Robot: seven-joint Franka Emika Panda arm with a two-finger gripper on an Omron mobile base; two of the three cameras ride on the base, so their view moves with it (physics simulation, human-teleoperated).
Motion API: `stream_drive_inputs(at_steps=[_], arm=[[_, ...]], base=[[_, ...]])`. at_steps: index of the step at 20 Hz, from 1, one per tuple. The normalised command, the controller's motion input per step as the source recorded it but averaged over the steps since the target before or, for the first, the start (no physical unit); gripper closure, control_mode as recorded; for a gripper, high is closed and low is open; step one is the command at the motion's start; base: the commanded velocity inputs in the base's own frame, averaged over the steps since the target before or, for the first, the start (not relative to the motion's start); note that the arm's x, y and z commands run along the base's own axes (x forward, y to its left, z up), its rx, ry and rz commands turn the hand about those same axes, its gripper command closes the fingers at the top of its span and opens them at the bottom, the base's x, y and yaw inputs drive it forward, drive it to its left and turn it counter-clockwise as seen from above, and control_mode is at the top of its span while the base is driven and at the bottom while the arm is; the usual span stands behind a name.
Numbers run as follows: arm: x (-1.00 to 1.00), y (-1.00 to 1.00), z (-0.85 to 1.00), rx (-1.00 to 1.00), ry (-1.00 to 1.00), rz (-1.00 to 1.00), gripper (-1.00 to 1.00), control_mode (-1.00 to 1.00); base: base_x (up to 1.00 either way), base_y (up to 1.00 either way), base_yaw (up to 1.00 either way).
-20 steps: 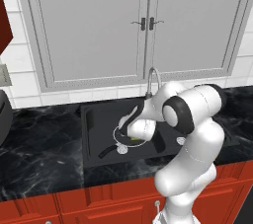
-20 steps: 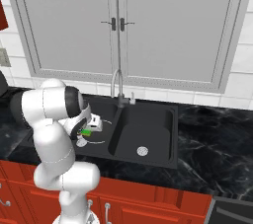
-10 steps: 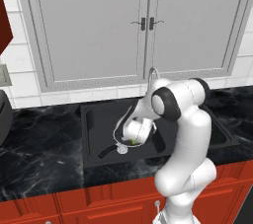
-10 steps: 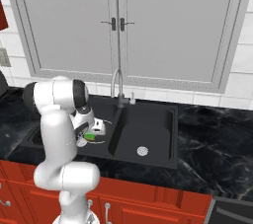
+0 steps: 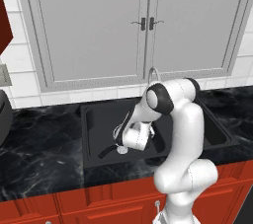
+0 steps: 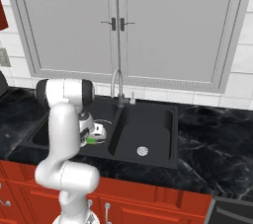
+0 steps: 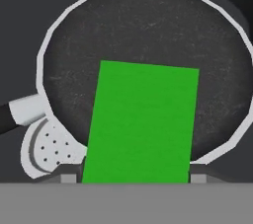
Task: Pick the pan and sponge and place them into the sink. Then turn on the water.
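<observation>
A kitchen wall of pale grey cabinet doors (image 5: 143, 25) stands over white tile, with a black marble table (image 5: 44, 144) on red lower cabinets (image 6: 163, 208). Set into the table is the black double sink (image 6: 170, 114), with a curved grey faucet (image 6: 117, 86) at its back between the two bowls.

The arm reaches down into the left bowl. In the left base view the end effector (image 5: 120, 147) hangs low in that bowl, just above the pan (image 5: 109, 150), whose short black handle sticks out toward the bowl's front left. In the right base view the end effector (image 6: 93, 139) shows beside the arm's white links, with a bit of green sponge (image 6: 91, 140) at its tips.

The hand view looks straight down onto the pan (image 7: 143, 35), which lies flat on the bottom of the bowl, its silver rim ringing the dark inside. The handle leaves at the left edge, and the round perforated drain (image 7: 47, 149) peeks out from under the pan's lower left rim. The sponge (image 7: 141, 124), green face up, sits between the fingertips (image 7: 69, 177) over the pan's near half. The jaws stand fairly wide, one at each side of the sponge; whether they press on it I cannot tell.
</observation>
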Motion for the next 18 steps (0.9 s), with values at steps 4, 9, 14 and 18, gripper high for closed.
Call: stream_drive_inputs(at_steps=[4, 9, 14, 18], arm=[[0.09, -0.07, -0.04, 0.0, -0.04, 0.0, -1.0, -1.0], [0.0, -0.32, 0.14, 0.0, -0.11, 0.0, -1.0, -1.0], [0.0, -0.25, 0.48, 0.0, -0.09, 0.0, -1.0, -1.0], [0.0, -0.09, 0.43, 0.01, -0.04, 0.0, -1.0, -1.0]], base=[[0.0, 0.0, 0.0], [0.0, 0.0, 0.0], [0.0, 0.0, 0.0], [0.0, 0.0, 0.0]])
